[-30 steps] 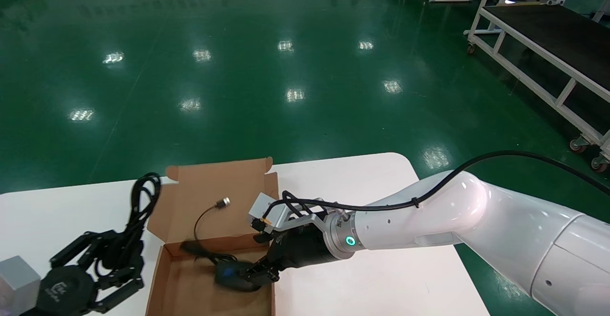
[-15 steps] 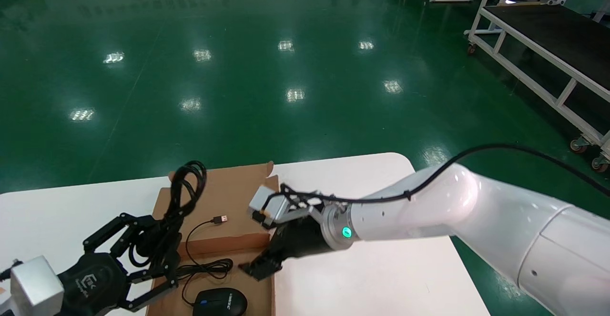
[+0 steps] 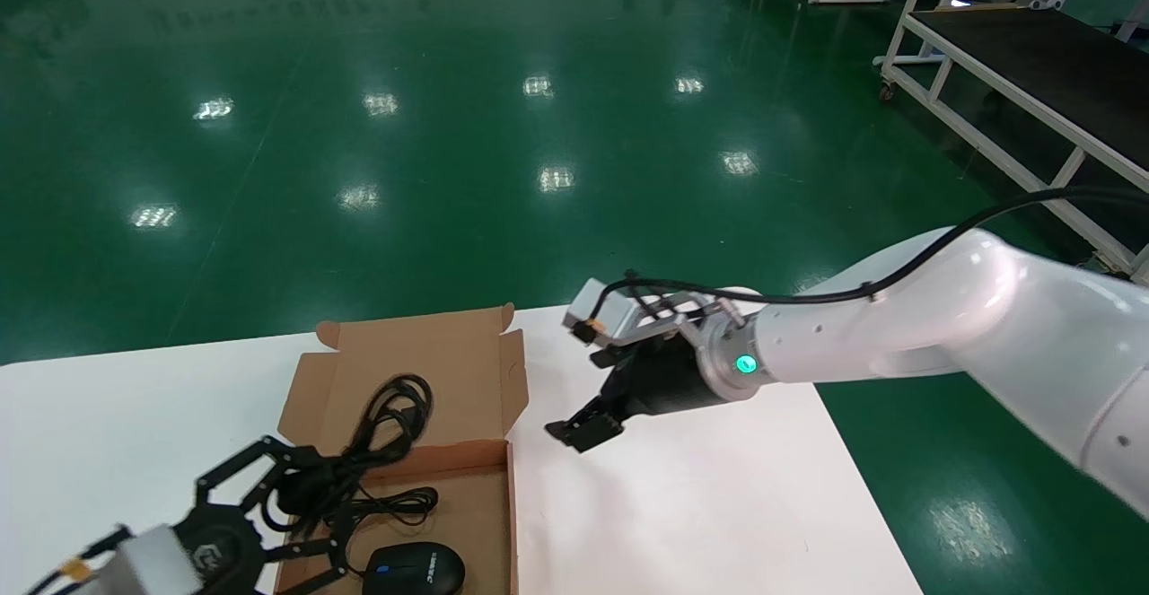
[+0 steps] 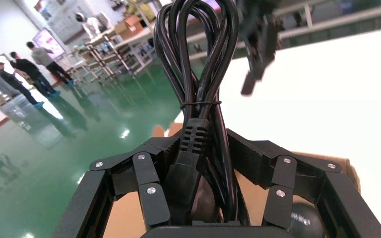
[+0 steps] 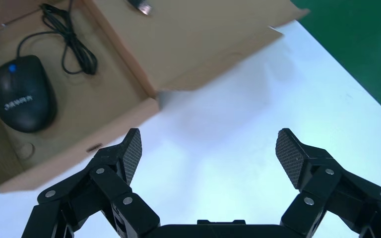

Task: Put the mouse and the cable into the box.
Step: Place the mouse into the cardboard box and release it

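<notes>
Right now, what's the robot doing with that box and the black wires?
The robot is packing a cardboard box on a white table. The mouse already lies inside the box. The left gripper is shut on a bundled black cable and holds it over the box. The right gripper is open and empty, above the table beside the box.
</notes>
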